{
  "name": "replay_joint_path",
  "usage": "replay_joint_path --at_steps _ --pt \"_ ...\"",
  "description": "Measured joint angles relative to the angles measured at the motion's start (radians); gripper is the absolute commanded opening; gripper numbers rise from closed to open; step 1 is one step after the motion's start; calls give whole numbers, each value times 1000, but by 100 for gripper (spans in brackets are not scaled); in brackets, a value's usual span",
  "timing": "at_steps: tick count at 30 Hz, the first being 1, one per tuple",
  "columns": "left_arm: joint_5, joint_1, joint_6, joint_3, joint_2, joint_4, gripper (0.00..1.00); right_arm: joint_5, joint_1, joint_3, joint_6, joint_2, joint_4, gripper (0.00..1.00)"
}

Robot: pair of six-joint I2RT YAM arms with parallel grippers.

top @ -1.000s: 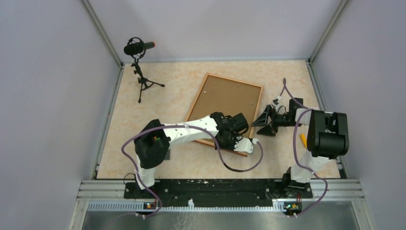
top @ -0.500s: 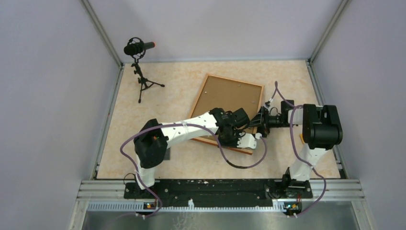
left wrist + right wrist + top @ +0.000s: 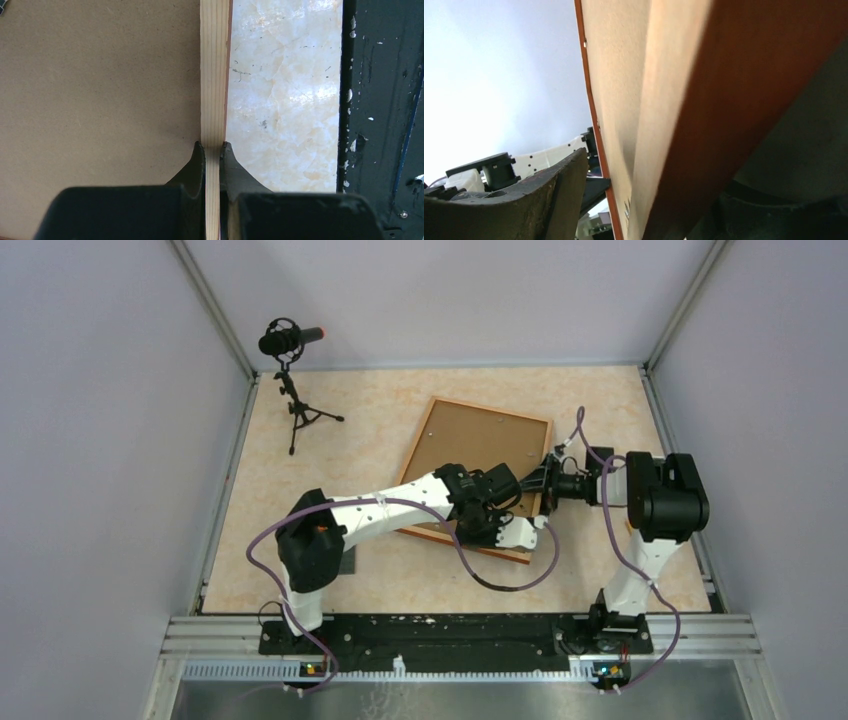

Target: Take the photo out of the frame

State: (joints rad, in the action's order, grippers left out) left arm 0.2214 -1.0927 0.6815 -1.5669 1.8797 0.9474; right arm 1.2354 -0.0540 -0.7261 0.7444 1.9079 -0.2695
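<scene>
The frame [image 3: 470, 440] lies back up on the table, showing brown fibreboard inside a reddish wooden border. The photo is hidden under the backing. My left gripper [image 3: 480, 536] is shut on the frame's near edge. In the left wrist view its fingertips [image 3: 199, 155] pinch the pale wooden border [image 3: 215, 75], with the fibreboard back [image 3: 100, 90] to the left. My right gripper [image 3: 545, 480] is at the frame's right edge. In the right wrist view its jaws stand open astride that edge [image 3: 684, 100], with a gap beside one finger [image 3: 549, 195].
A microphone on a small tripod [image 3: 295, 390] stands at the back left. The black base rail [image 3: 430, 632] runs along the table's near edge and shows in the left wrist view [image 3: 380, 125]. Enclosure walls close in the left, right and back.
My right gripper has moved left from beside the frame onto its right edge, jaws now astride it. My left gripper stays clamped on the near edge, and the frame has shifted only slightly.
</scene>
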Motion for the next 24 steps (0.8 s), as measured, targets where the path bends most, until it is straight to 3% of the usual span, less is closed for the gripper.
replay_joint_path --at_steps 8,10,14,19,22,24 --pt "2 0 -7 0 0 0 0 -23 16 0 84 6 -97 38" --pt "-1 0 -17 0 0 -3 1 -29 18 0 90 6 -98 26" --pt "-9 0 -38 5 -2 -12 26 -31 16 -2 86 4 -73 12" --pt "-10 11 -81 18 -32 -48 72 -51 11 -8 0 -31 -6 4" --pt "0 43 -103 18 -84 -72 95 -62 5 -32 -50 -44 61 0" --pt "12 72 -121 18 -119 -84 99 -68 1 -48 -74 -50 106 0"
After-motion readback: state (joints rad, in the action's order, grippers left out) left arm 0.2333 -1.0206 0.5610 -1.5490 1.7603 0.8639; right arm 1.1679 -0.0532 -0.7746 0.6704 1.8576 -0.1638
